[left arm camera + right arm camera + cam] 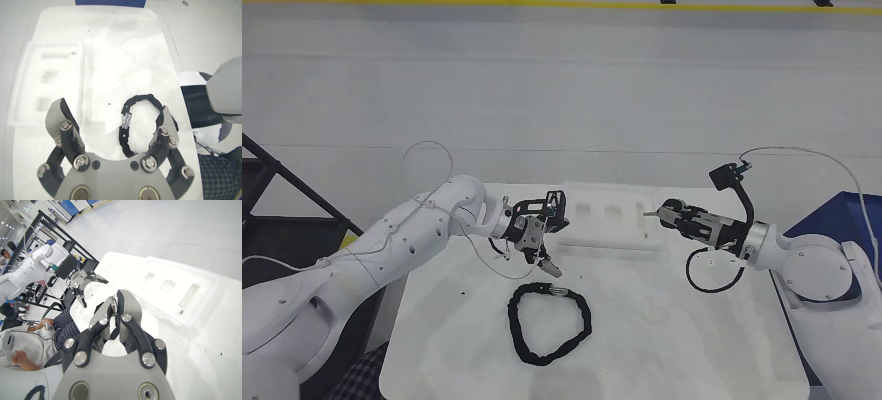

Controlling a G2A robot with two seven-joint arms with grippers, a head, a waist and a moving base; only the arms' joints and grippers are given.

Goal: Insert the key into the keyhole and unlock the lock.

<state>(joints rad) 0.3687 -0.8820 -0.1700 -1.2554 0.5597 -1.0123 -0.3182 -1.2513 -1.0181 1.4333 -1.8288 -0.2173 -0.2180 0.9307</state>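
My left gripper (559, 232) is hanging wide open above the table (692, 340), jaws spread with nothing between them. It is hovering well up between the black chain lock (549, 322) and the foam tray. The lock is lying in a closed loop on the table, and its silver cylinder (127, 120) is sitting on the side nearest the foam tray (612, 228). My right gripper (657, 211) is holding above the tray's other end, pinched tight on the small metal key (113, 303). Key and lock are sitting well apart.
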